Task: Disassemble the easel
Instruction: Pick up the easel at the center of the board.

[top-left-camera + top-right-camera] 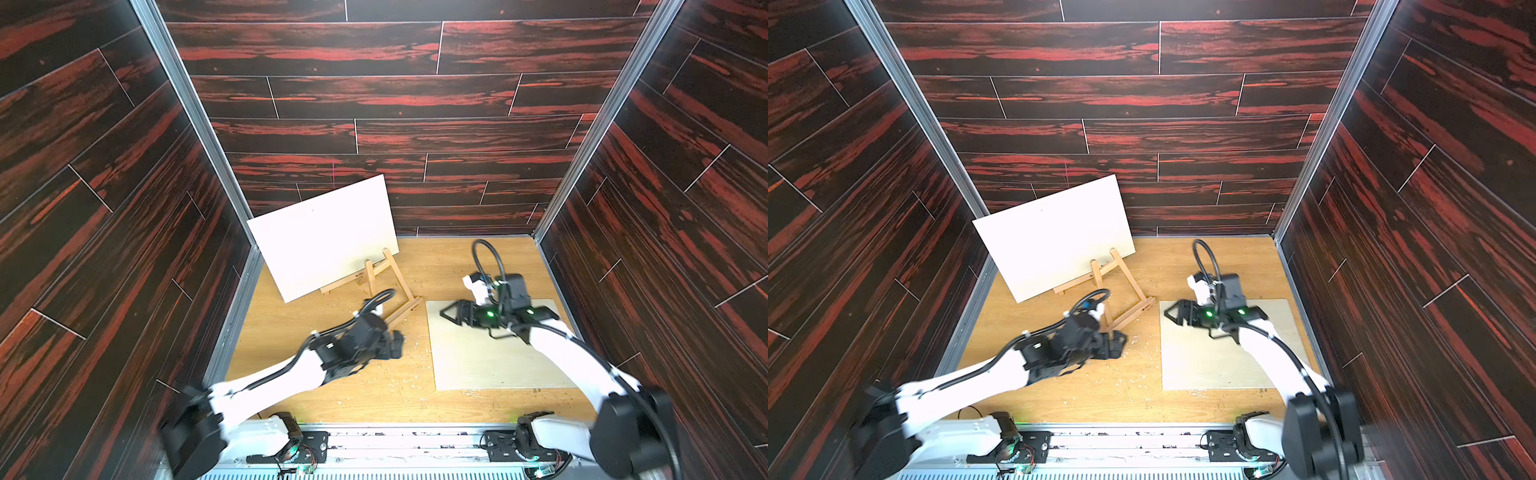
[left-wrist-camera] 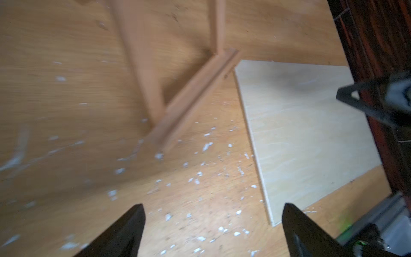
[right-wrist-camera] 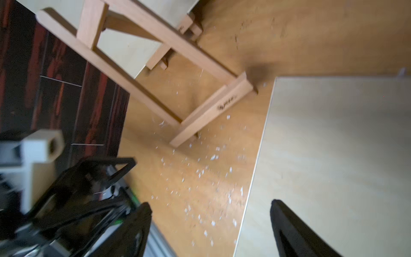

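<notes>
Both spread and empty: left pincer [image 1: 397, 343], right pincer [image 1: 446, 311]. I see the easel [image 1: 399, 277] running near-to-far, top pointing far.

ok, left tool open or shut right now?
Open. In the left wrist view the left tool has its fingers spread wide, with only table showing between them and nothing held.

3 walls [image 1: 395, 95] of dark, red-streaked planks close the left, far and right sides, joined by 2 grey metal posts [image 1: 198, 124]. The floor [image 1: 440, 266] is light wood, strewn with pale chips [image 2: 206, 145]. A metal rail [image 1: 395, 440] runs along the near edge.
</notes>
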`<state>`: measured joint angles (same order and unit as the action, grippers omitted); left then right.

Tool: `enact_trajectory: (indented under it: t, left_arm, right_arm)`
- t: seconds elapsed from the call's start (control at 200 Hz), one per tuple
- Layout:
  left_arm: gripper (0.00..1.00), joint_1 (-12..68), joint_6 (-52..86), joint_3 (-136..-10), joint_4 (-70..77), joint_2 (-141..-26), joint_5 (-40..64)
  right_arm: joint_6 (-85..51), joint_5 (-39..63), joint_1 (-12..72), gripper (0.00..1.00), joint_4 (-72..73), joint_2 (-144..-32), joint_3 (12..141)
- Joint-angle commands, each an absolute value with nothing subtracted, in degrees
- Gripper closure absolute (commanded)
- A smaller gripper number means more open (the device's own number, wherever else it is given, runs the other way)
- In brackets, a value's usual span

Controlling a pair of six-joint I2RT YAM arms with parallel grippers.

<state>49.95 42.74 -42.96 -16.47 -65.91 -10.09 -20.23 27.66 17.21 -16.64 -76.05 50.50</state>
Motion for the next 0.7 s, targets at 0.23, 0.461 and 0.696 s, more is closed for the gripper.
enact_trajectory:
  t: [0.23, 0.461, 0.696]
  left_arm:
    - [0.00, 41.68, 41.07, -36.11, -26.91, -50.77, -15.21]
    - [0.00, 35.19, 39.14, -35.03, -27.35, -48.38, -11.29]
    - [0.00, 29.84, 37.62, -34.19, -25.66, -48.50, -6.20]
  right_arm:
    - [-10.45, 16.08, 25.93, 0.15, -3.90, -94.77, 62.40]
    - [-7.13, 13.82, 27.85, 0.19, 2.03, -104.69, 68.54]
    - [-4.06, 16.17, 29.29, 0.24, 7.51, -109.63, 70.97]
